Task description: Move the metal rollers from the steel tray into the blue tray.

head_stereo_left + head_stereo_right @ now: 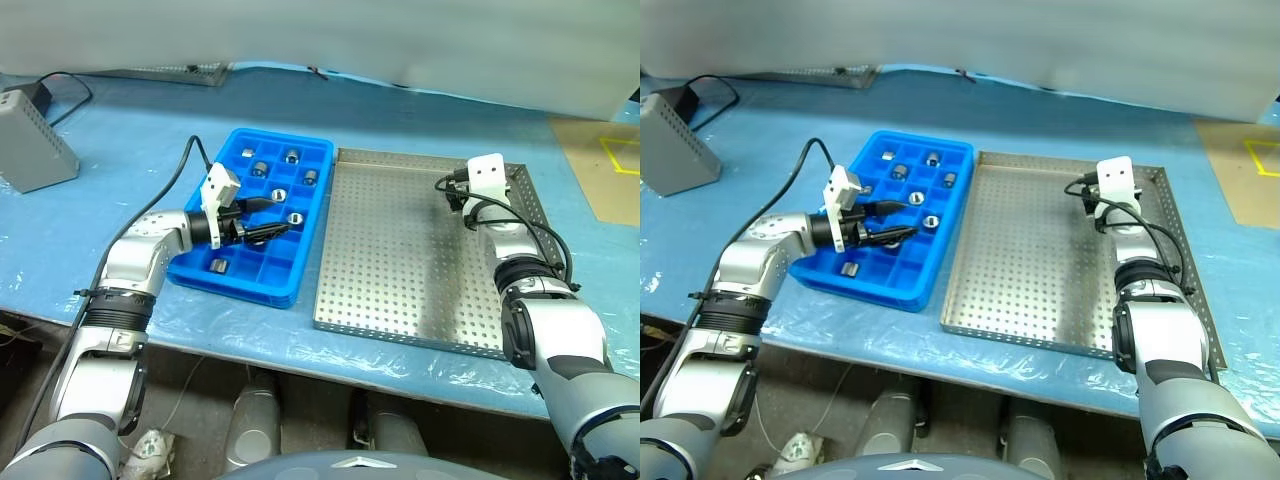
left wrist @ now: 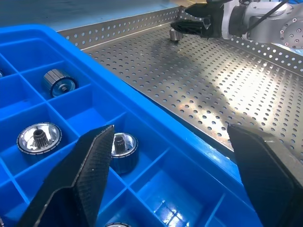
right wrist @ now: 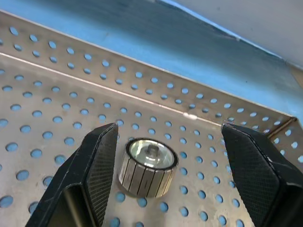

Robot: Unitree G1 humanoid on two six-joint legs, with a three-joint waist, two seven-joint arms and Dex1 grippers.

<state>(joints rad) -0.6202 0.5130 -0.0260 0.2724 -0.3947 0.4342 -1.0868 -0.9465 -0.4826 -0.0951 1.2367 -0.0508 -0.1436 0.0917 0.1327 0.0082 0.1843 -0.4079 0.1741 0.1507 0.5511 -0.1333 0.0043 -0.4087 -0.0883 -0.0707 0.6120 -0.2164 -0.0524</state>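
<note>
One metal roller point(image 3: 147, 167) stands between the spread, empty fingers of the right gripper point(image 3: 165, 175), near the steel tray point(image 1: 400, 270) far corner. The left gripper point(image 1: 262, 216) hovers open and empty over the blue tray point(image 1: 200, 270). A grey box point(image 1: 32, 142) stands well apart.

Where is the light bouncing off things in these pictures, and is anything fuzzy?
Left wrist view: a bright glare patch on the steel tray, and the nearest finger is soft. Right wrist view: the metal roller has a shiny top and looks sharp. Left eye view: the right arm's shadow falls across the tray floor.
</note>
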